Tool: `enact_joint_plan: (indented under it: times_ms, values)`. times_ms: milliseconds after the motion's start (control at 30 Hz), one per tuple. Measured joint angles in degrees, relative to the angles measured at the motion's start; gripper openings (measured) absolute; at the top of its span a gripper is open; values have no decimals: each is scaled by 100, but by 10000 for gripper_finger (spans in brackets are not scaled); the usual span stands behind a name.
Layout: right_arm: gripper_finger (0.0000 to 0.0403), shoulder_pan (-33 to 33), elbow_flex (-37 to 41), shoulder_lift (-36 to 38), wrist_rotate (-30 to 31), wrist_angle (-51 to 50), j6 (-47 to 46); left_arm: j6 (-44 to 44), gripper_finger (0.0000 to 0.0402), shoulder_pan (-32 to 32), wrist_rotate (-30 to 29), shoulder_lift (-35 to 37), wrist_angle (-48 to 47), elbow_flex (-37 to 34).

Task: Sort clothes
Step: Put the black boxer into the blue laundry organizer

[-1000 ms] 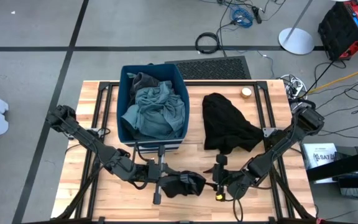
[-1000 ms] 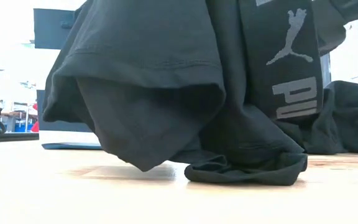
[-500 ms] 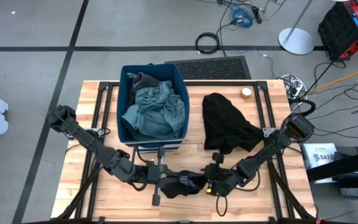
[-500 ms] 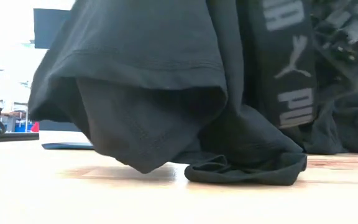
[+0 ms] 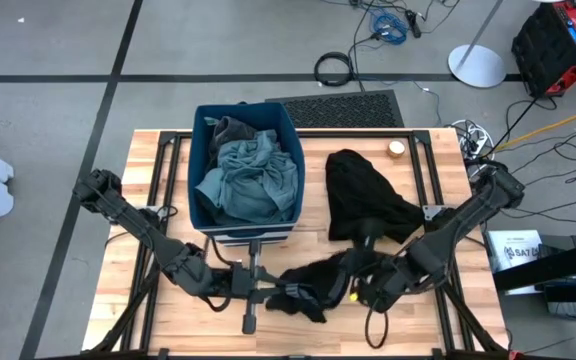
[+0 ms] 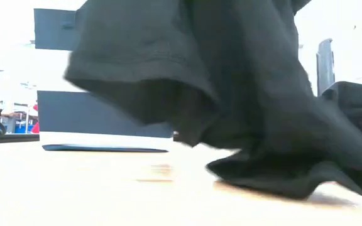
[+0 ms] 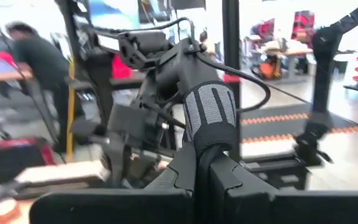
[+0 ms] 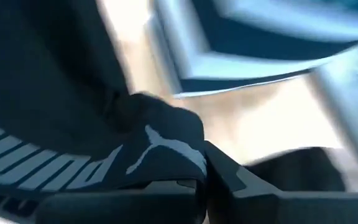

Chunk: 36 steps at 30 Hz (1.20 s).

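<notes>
A black garment (image 5: 313,280) with a logo waistband hangs stretched between my two grippers near the table's front edge. My left gripper (image 5: 268,292) is shut on its left end and my right gripper (image 5: 360,285) on its right end. In the low view the garment (image 6: 231,94) droops, and its lower folds (image 6: 288,176) rest on the wood. Another black garment (image 5: 368,205) lies heaped on the table at the right. Grey-green clothes (image 5: 253,180) fill the navy bin (image 5: 200,160). My left gripper pinches the garment's waistband at a grey-striped stretch (image 7: 209,118) between its two fingers, coming in level from the table's left. The band stands out past the fingertips. My right gripper pinches the waistband next to the white logo (image 8: 160,146) between its two fingers, slanting down. The cloth is lifted there and runs toward the left gripper.
The navy bin stands at the table's far middle. A small round pale object (image 5: 396,148) lies at the far right of the table. Bare wood (image 5: 138,320) shows at the front left. A person (image 7: 36,56) stands in the room beyond the table.
My right gripper has shut on the black garment's waistband and risen, tipping further down and shifting toward the table's far side. The garment has been drawn out between the two grippers, and its hanging folds have swung; the lower folds stay on the table.
</notes>
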<state>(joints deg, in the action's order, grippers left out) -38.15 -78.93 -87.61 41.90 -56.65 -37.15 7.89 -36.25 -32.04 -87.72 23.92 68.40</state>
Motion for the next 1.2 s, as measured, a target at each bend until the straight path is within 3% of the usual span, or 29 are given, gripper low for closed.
enact_joint_plan:
  times_ms: [167,300,400,533,700,800,900,1033,1200]
  values:
    - [1,66,-1222,8,1239,-2012,-248,855,11,131,-243,46,538,4]
    - [0,181,-1883,9,1967,-2794,-332,1130,11,436,-267,92,575,7]
    - [0,183,-2068,27,1971,-2858,-464,869,11,652,1,92,362,4]
    - [0,-189,-1624,41,1635,-2828,-1315,22,11,789,982,-45,134,-114]
    - [0,-1092,-97,20,1105,-1919,-3197,-753,6,551,1160,-815,16,-303]
    - [0,-1647,799,13,881,-519,-4104,-1355,4,302,1172,-1445,112,-326]
    - [0,-2028,1333,-24,903,919,-4363,-1944,3,36,1078,-2053,312,-331]
    - [0,-1984,1647,-180,1313,1707,-4369,-2425,3,-206,313,-2517,583,-332]
    - [0,-1247,1729,-532,1269,1584,-4341,-2820,2,-103,-917,-2638,18,-332]
